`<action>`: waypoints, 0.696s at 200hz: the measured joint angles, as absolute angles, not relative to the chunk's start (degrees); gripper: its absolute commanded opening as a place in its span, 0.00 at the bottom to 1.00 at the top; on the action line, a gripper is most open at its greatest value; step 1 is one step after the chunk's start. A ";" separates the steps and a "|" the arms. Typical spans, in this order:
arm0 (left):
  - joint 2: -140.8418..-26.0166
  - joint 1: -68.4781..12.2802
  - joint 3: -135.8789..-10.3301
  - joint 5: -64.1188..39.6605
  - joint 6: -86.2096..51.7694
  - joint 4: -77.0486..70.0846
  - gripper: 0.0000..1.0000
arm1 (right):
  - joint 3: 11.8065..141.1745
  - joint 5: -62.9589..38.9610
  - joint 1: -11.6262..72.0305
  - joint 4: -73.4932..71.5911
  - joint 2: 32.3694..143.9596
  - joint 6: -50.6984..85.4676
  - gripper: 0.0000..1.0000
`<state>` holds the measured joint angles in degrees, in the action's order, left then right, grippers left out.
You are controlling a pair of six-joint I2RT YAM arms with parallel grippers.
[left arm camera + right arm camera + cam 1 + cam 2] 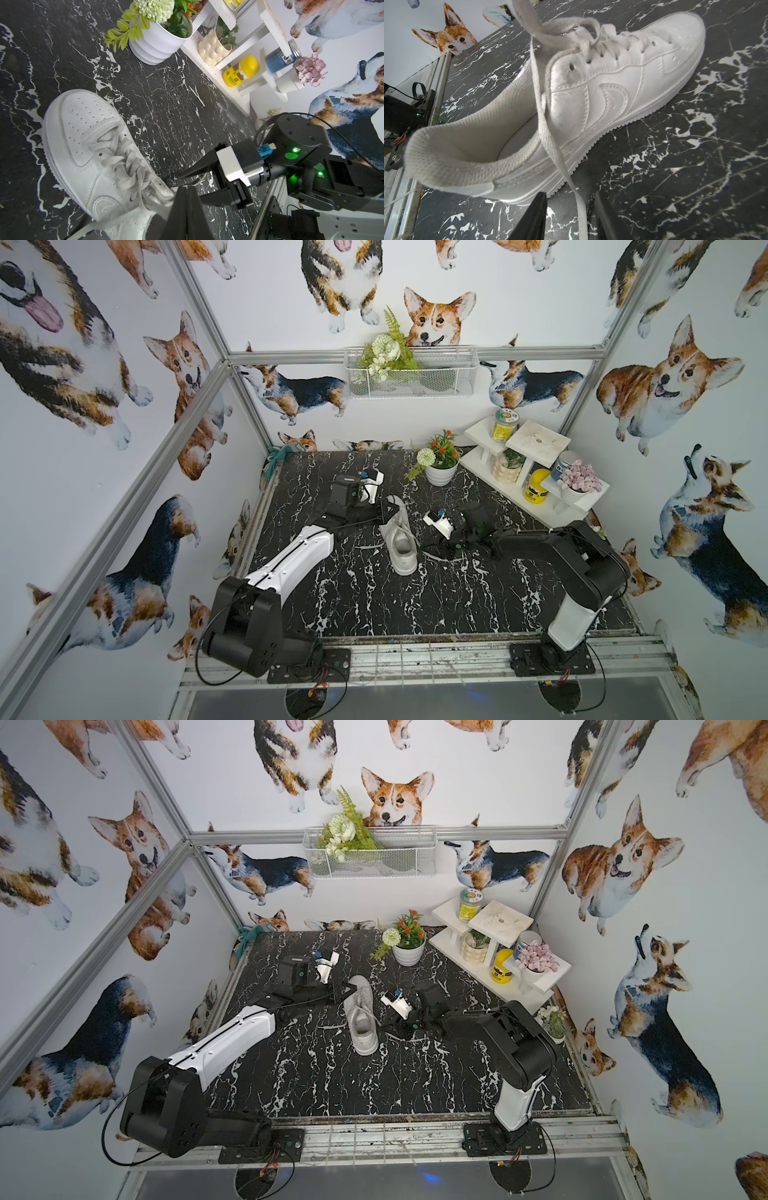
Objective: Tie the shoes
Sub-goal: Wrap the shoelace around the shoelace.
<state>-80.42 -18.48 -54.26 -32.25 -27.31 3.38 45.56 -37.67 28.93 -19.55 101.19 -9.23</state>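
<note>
The white shoe [398,537] [362,1019] lies mid-table on black marble, toe away from the arm bases. My left gripper [390,508] [188,187] hangs over the laced part, shut, with a bit of white lace pinched at its tips. One lace rises off the shoe and out of the right wrist view. My right gripper [434,549] [569,218] sits low beside the shoe's right side, open. A flat lace [580,216] runs loose between its fingers [537,216] without touching them. The shoe [602,89] shows its heel collar nearest.
A white pot of flowers [440,475] stands behind the shoe. A white stepped shelf [536,506] with jars and small pots fills the back right corner. A loose lace end [370,545] lies left of the shoe. A wire basket [411,373] hangs on the back wall.
</note>
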 measured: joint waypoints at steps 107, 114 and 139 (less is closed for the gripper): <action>-80.14 -18.48 -54.87 -31.88 -27.05 4.62 0.00 | 47.94 -38.96 30.00 -20.45 105.75 -7.97 0.24; -80.01 -18.48 -55.00 -31.86 -26.92 4.64 0.00 | 47.77 -38.98 30.00 -20.45 105.75 -7.99 0.23; -79.83 -18.48 -55.33 -31.73 -26.81 4.89 0.00 | 47.09 -39.05 29.87 -20.43 105.69 -7.99 0.12</action>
